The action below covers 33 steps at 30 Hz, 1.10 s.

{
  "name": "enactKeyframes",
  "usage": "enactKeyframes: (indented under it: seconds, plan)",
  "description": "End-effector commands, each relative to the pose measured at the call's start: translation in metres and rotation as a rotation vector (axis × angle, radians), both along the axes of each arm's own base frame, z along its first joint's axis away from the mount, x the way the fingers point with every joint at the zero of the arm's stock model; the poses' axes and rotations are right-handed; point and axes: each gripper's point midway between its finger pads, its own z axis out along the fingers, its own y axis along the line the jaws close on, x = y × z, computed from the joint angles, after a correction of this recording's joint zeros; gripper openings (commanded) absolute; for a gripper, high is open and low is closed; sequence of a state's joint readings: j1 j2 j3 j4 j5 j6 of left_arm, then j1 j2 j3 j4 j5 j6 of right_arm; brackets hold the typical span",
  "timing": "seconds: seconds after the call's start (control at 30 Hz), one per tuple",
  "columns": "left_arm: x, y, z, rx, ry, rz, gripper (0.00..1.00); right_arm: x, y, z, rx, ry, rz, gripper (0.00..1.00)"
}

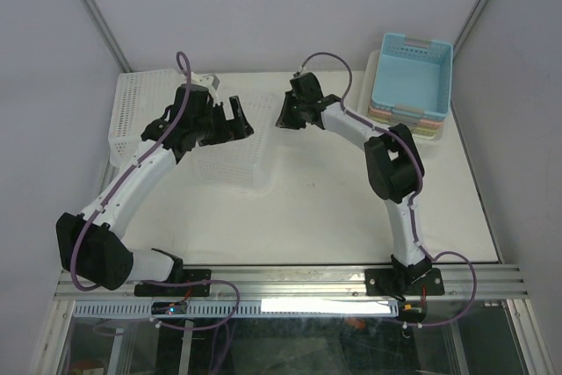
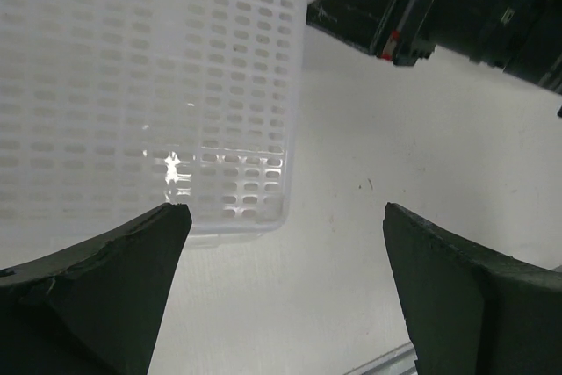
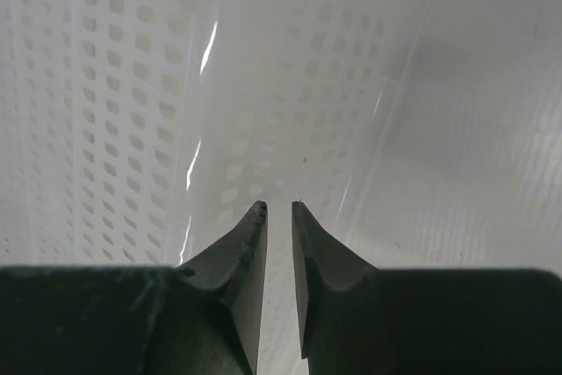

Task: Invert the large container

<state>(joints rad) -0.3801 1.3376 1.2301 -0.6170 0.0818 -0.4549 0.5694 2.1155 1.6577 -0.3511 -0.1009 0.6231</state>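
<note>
Centre-left of the desk [image 1: 334, 208]: one large container [image 1: 233, 164], translucent whitish plastic, lying flat, partly under the left hand [image 1: 241, 120] in the overhead view.

Item 1, large container. In the left wrist view its gridded face [image 2: 132, 85] runs flat to a rounded corner with no open mouth showing. This reads as base uppermost, though I judge that and cannot see it for certain. In the right wrist view perforated wall [image 3: 114, 85] fills the picture at close range.

Item 2, left hand. Fingers spread wide [image 2: 281, 243] and holding nothing. It hovers above the container's near right corner (no contact visible).

Item 3, right hand [image 1: 285, 116]. It sits just beside the container's right side and points toward it. The fingers are drawn narrow [image 3: 279, 217], with a thin slit between them and nothing seen in the slit.

Item 4, other stock. One white mesh basket [image 1: 136, 111] stands at the back left, close beside the container. A stack of coloured tubs [image 1: 413, 81], pale blue on top, stands at the back right, well apart.

Condition of task: if the base does face up, the turning looks done and only drawing both arms clear is left. If the mouth faces up, the whole flip remains, since neither hand has a grip.
</note>
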Motion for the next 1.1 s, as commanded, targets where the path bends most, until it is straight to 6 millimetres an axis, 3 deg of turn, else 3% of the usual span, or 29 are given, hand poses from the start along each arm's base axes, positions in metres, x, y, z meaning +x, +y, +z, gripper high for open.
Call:
enactKeyframes:
  seconds: [0.0,0.1,0.23,0.43,0.6,0.77,1.07]
  plan:
    - [-0.011,-0.012,-0.003,-0.047,0.021,-0.056,0.99,0.019,0.018,0.04,0.052,-0.07,0.065,0.21]
    - [-0.022,-0.013,-0.013,0.002,0.033,-0.086,0.99,0.004,-0.004,0.058,0.032,-0.119,0.029,0.25]
    - [-0.032,-0.022,-0.025,0.147,0.011,-0.1,0.99,-0.039,-0.046,0.071,-0.009,-0.158,-0.021,0.3]
    - [-0.029,-0.019,-0.041,0.334,-0.024,0.003,0.85,-0.125,-0.11,0.054,-0.055,-0.087,-0.105,0.31]
    - [-0.016,-0.029,-0.058,0.438,-0.049,0.032,0.71,-0.174,-0.154,0.044,-0.073,-0.064,-0.215,0.34]
    - [-0.004,-0.049,-0.072,0.458,-0.058,-0.01,0.58,-0.192,-0.175,0.042,-0.091,-0.064,-0.272,0.35]
    - [0.007,-0.048,-0.088,0.499,-0.04,0.055,0.33,-0.191,-0.178,0.044,-0.102,-0.067,-0.286,0.35]
